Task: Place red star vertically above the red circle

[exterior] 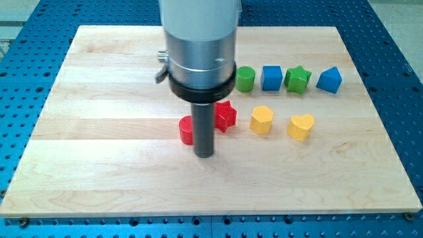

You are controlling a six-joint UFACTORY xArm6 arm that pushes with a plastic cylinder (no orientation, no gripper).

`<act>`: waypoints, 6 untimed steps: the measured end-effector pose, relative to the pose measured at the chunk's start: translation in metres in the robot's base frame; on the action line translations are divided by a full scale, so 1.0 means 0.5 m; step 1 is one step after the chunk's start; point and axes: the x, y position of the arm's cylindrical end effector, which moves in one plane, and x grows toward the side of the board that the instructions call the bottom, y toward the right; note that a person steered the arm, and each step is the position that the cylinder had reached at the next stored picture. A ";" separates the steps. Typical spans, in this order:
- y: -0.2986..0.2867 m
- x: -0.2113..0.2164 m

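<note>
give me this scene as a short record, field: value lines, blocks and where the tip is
surface: wooden board on a blue perforated table
my tip: on the board, just below and right of the red circle
red circle: left of the rod, partly hidden by it
red star: right of the rod, slightly higher in the view than the circle
top row, left to right: green cylinder, blue cube, green star, blue block
lower row: yellow hexagon, yellow heart
task state: star beside the circle, not yet above it
</note>
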 end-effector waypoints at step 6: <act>-0.100 -0.257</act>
